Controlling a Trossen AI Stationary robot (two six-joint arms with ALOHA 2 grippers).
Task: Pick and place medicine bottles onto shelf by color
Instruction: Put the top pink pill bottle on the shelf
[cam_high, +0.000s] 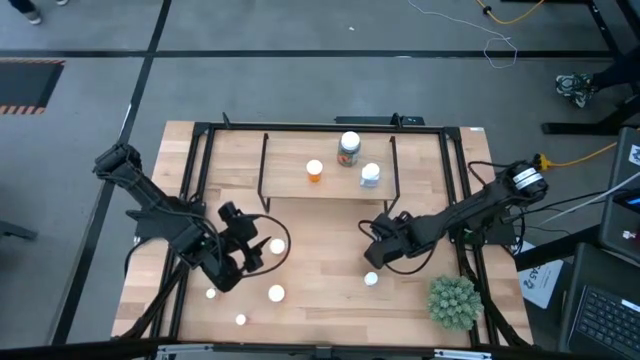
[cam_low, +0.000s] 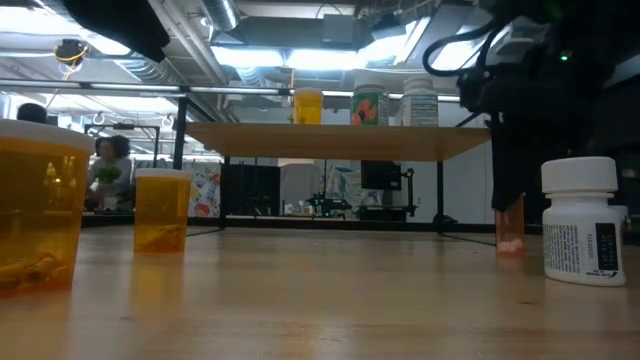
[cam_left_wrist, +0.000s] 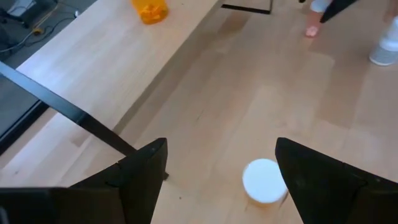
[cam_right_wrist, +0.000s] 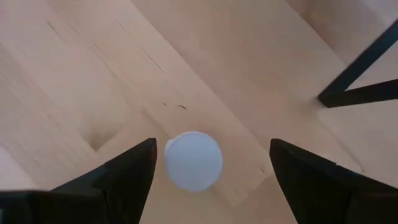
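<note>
So both arms are over the desk (cam_high: 330, 300) right now. The left tool (cam_high: 252, 250) sits over the left-front part, fingers spread wide with nothing between them. Its wrist view shows a white cap (cam_left_wrist: 265, 180) standing on the wood between the two fingers (cam_left_wrist: 146, 168), not touched by either. From above, that bottle (cam_high: 277, 245) shows just beside the tool's tip.

The right tool (cam_high: 375, 240) is near the middle, in front of the shelf (cam_high: 290, 160). It's wide open too, holding nothing. Its wrist camera looks down on another cap (cam_right_wrist: 193, 160) sitting between the fingers (cam_right_wrist: 130, 171), closer to one of them, but I can't tell if it touches. A white bottle (cam_high: 371, 280) stands on the desk just in front of that tool.

Three things are up on the shelf: an orange bottle (cam_high: 315, 171), a big jar (cam_high: 349, 148) and a white bottle (cam_high: 370, 175), the last two close together.

Three more white-capped bottles stand near the front-left: one (cam_high: 211, 293) by the left arm, one (cam_high: 275, 293) further right, one (cam_high: 241, 320) nearest the front edge. The low view shows one of them as orange (cam_low: 160, 210). A spiky green plant (cam_high: 453, 301) sits at the front-right corner.
</note>
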